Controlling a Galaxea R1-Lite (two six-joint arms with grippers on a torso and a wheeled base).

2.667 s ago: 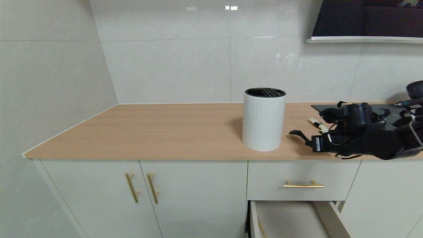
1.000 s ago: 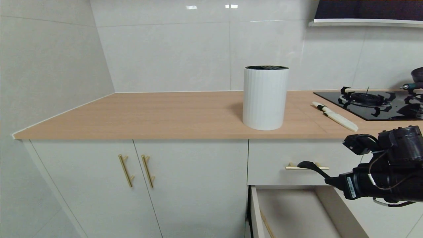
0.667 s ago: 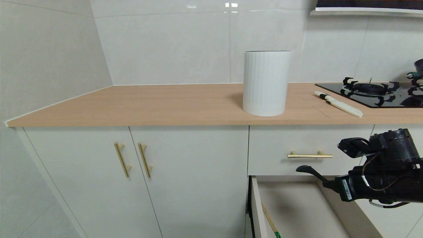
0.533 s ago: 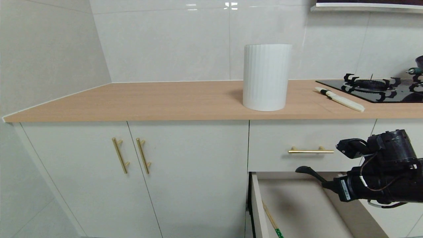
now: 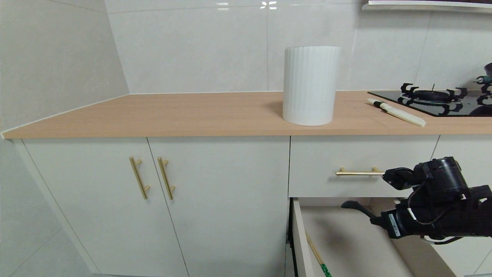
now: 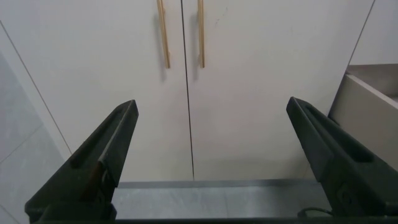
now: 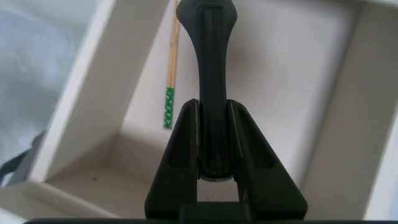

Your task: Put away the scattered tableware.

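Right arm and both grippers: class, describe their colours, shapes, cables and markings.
The right arm is black, topped by a cylindrical housing, with looping black cables, a white band and a white label. The right gripper and left gripper are black, with tapering fingers.

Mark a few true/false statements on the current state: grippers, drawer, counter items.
1. The right gripper is shut on a black utensil. True.
2. The lower drawer is closed. False: it is pulled open, with the utensil held over it.
3. A chopstick lies inside the drawer. True.
4. The knife stands in the white holder. False: it lies flat on the countertop, between the holder and the stove.
5. The left gripper holds a spoon. False: it is open and empty, facing the cabinet doors.
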